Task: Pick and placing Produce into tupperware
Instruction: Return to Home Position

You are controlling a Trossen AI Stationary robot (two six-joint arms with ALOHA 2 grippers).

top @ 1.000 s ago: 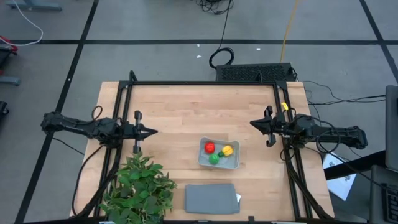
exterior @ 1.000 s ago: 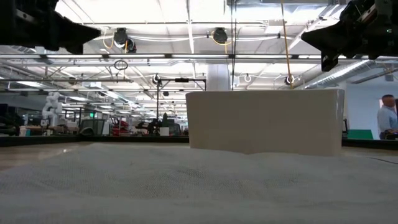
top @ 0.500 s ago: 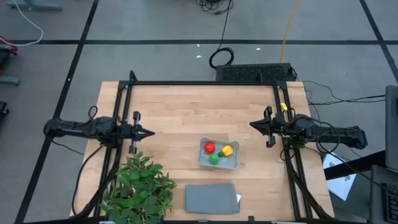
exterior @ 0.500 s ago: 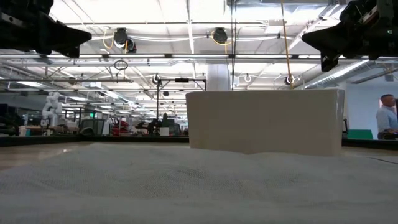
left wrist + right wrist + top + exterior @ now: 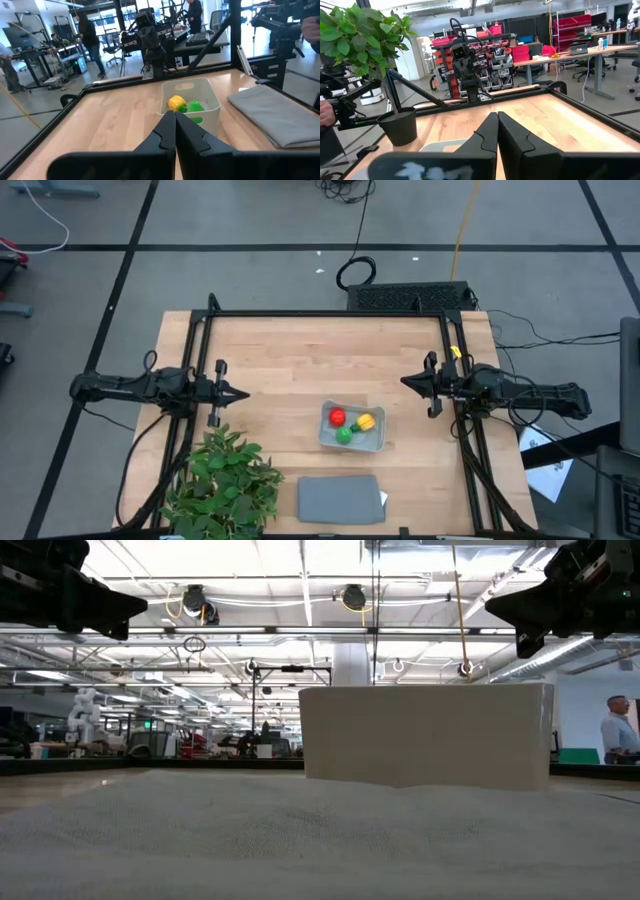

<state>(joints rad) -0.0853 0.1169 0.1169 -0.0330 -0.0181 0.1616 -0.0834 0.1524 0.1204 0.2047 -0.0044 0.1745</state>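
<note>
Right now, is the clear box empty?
Not empty: the clear greyish plastic container holds a red round toy, a green round toy and a yellow toy.

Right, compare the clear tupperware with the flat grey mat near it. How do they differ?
The tupperware has raised walls; the grey mat lies flat. The tupperware is pale and translucent; the grey mat is opaque and darker. The tupperware holds the red piece, green piece and yellow piece; the grey mat bears none. Both rest on the wooden table, untouched by the left tool and right tool.
</note>
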